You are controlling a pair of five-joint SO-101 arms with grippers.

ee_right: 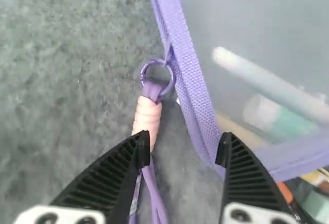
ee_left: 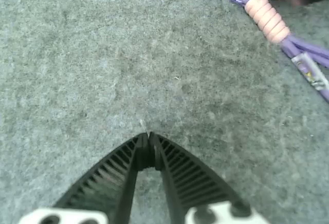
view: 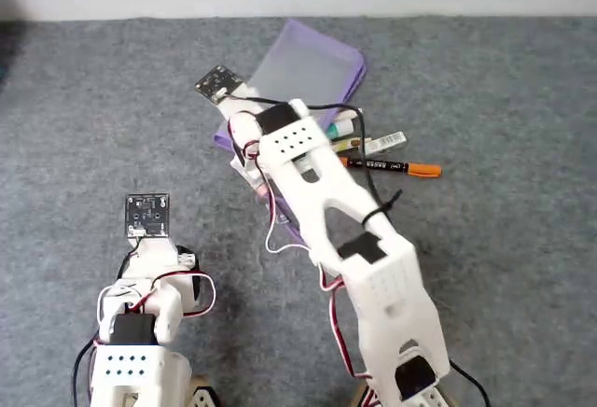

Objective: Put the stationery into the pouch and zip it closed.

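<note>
A translucent purple pouch [view: 303, 66] lies at the back centre of the grey carpet, with pens visible through its side [ee_right: 267, 85]. Its zipper ring [ee_right: 157, 75] carries a pink beaded pull [ee_right: 146, 118] with a purple cord. My right gripper [ee_right: 182, 144] is open, its fingers on either side of the pull and the purple zipper tape [ee_right: 187, 95]. Several markers [view: 373, 141], one with an orange cap [view: 424, 170], stick out beside the pouch under the right arm. My left gripper [ee_left: 148, 141] is shut on nothing, low over bare carpet at the front left; the pink pull [ee_left: 267, 18] shows far off.
Grey carpet covers the whole table [view: 504, 99]. The right arm [view: 345, 230] stretches diagonally over the middle, hiding part of the pouch's near edge. Bare carpet lies at the left and far right.
</note>
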